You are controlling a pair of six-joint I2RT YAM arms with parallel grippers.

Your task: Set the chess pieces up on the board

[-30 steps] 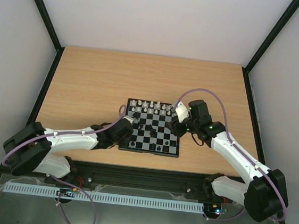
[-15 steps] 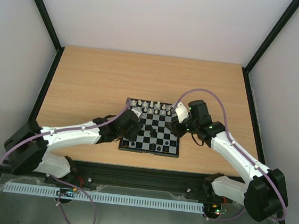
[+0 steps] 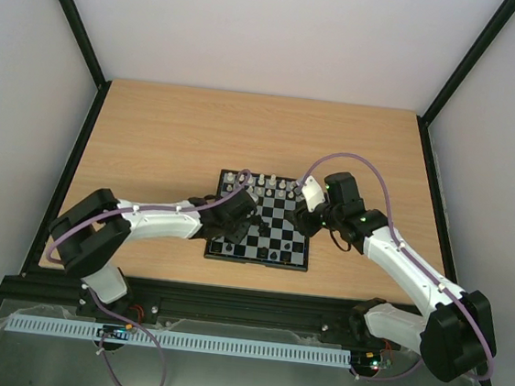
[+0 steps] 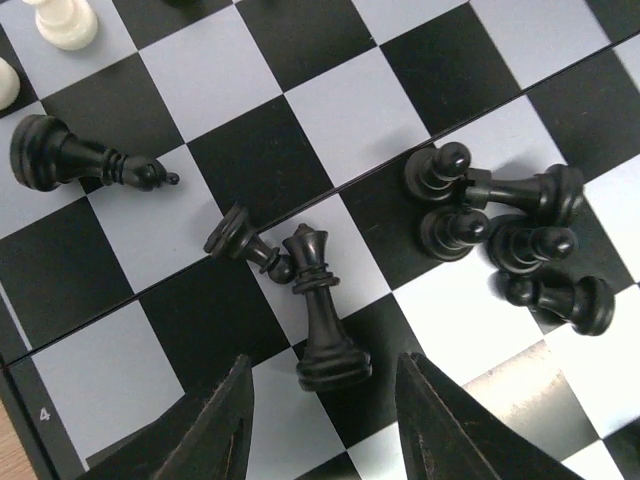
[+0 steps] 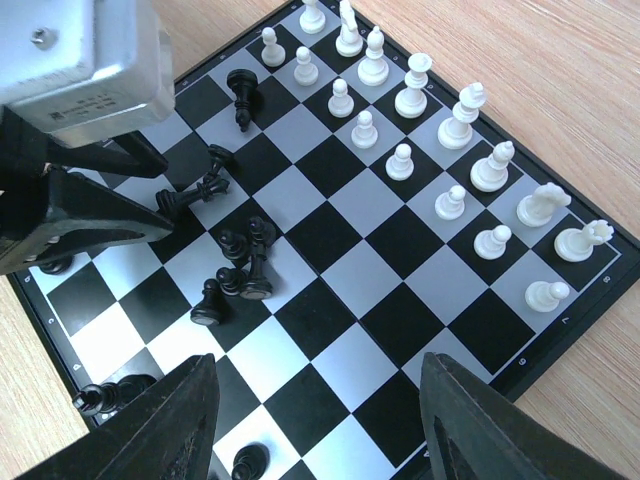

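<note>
This looks like a robotics lab test cell. A left arm (image 3: 158, 220) and a right arm (image 3: 406, 269) are bolted at the near edge of a wooden table (image 3: 153, 136). Plain white panels (image 3: 275, 29) on black frame posts (image 3: 71, 15) box it in (a slotted cable duct (image 3: 187, 341) runs along the front). Purple cables (image 3: 349, 157) loop over the arms.

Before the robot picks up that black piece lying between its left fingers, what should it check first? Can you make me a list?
1. Left gripper open: ok, its fingers are wide apart.
2. Fallen black piece lined up: ok, its base lies between the fingers.
3. Neighbours clear: not ok, a small black piece lies against its top.
4. White pieces lined up in two rows: ok.
5. Right gripper out of the way: ok, open and empty at the other side of the board.
6. Finger height above the board: cannot tell.
</note>
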